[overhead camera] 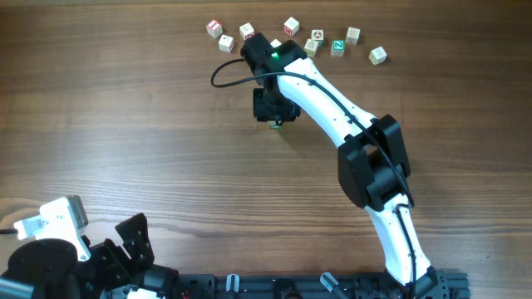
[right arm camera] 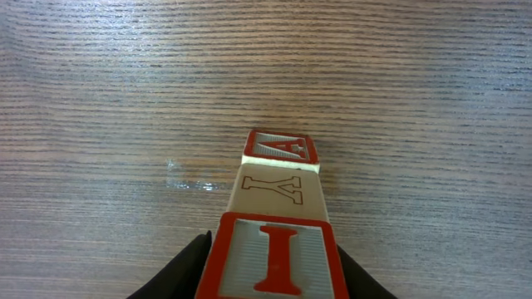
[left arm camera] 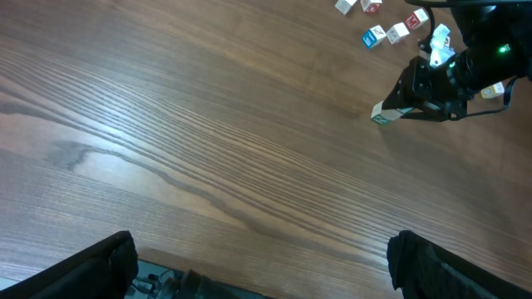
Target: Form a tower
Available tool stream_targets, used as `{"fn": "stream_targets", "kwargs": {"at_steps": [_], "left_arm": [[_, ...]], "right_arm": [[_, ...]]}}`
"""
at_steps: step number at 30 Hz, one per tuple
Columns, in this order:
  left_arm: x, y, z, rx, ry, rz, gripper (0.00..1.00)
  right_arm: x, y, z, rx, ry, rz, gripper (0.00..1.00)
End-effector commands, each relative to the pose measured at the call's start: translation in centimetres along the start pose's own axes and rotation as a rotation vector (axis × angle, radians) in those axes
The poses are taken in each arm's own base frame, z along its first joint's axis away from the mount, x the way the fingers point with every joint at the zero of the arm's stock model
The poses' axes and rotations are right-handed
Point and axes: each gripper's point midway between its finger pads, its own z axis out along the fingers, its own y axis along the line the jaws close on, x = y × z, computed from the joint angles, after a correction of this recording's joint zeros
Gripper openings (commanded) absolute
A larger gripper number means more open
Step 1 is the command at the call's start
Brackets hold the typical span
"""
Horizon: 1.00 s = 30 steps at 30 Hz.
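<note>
Three cubes make up the tower (right arm camera: 271, 191), and only the right wrist camera shows them as a stack: a red "I" on the top cube (right arm camera: 279, 253) nearest the lens, an outlined "Y" on the next, and a red "A" on the farthest, against the table (overhead camera: 125, 124). That view also shows the right gripper (right arm camera: 274, 253) with its dark fingers (right arm camera: 187, 267) pressed to both sides of the top cube, holding it. Overhead, the right arm covers the stack almost wholly. Only a green-printed sliver shows beneath the gripper, toward the far middle of the table, with the loose cubes (overhead camera: 338, 47) scattered in a row just beyond and apart from it. The left wrist camera supplies the side aspect: the tower stands on the wood with green print at its base, and the black gripper encloses its upper part, so no letters can be read there. The left gripper (left arm camera: 262, 249) sits at the near left corner, fingers spread wide at both lower corners of its own view, nothing between them.
</note>
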Motion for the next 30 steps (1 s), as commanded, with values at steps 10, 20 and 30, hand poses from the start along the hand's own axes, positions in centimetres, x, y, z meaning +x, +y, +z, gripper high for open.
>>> {"fn": "stream_targets", "kwargs": {"at_steps": [10,20,30], "left_arm": [[-0.1,0.2,-0.1,-0.011,-0.01,-0.009,1.0],[-0.1,0.2,-0.1,-0.011,-0.01,-0.009,1.0],[-0.1,0.2,-0.1,-0.011,-0.01,-0.009,1.0]], "right_arm": [[-1.0,0.0,0.3,0.01,-0.037,0.006,0.8],[-1.8,-0.2,0.4,0.022,-0.076,0.128,0.74],[-0.7,-0.2,3.3,0.029,0.001,0.098,0.61]]}}
